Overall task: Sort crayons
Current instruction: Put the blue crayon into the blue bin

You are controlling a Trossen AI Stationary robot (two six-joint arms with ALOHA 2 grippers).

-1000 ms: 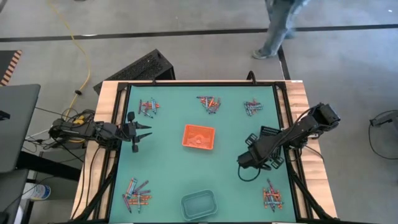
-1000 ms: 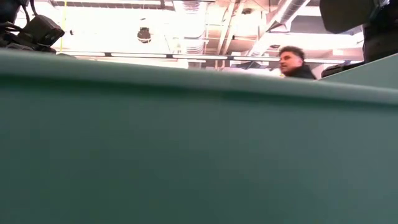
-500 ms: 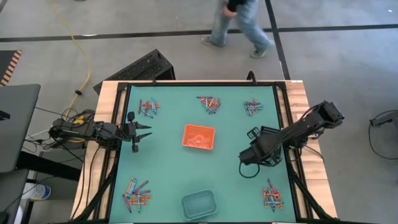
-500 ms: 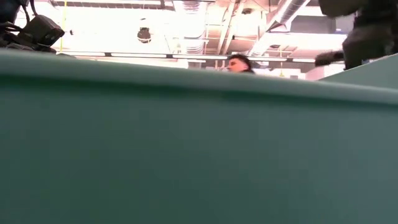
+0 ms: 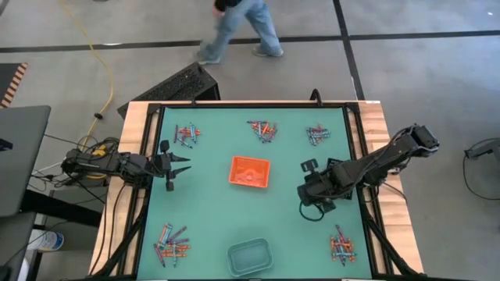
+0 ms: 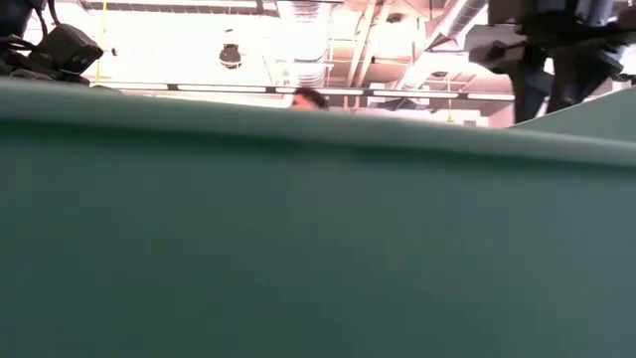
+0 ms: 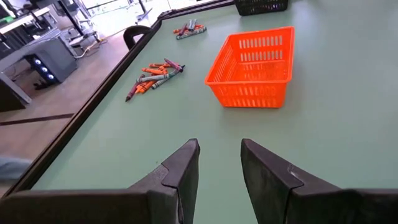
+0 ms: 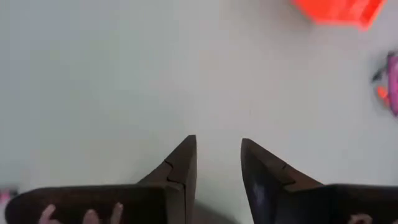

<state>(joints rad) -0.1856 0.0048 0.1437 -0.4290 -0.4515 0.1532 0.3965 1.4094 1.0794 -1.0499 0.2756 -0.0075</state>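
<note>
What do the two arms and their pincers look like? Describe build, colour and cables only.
Both arms are dark, jointed segments. The left arm trails black cables by a yellow cord at its base. Each pincer, left and right, has two dark wedge-shaped fingers with a stepped notch on the inner edge.

Low view is basically all green wall (image 6: 298, 249), table hidden. Person (image 5: 238, 23) cut off at the top edge. Crayons (image 5: 173, 242) tiny but easy to tell apart by colour.

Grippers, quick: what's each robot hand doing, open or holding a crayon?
Left gripper: open, holding nothing, near the table's left edge.
Right gripper: open, holding nothing, over bare mat.
</note>
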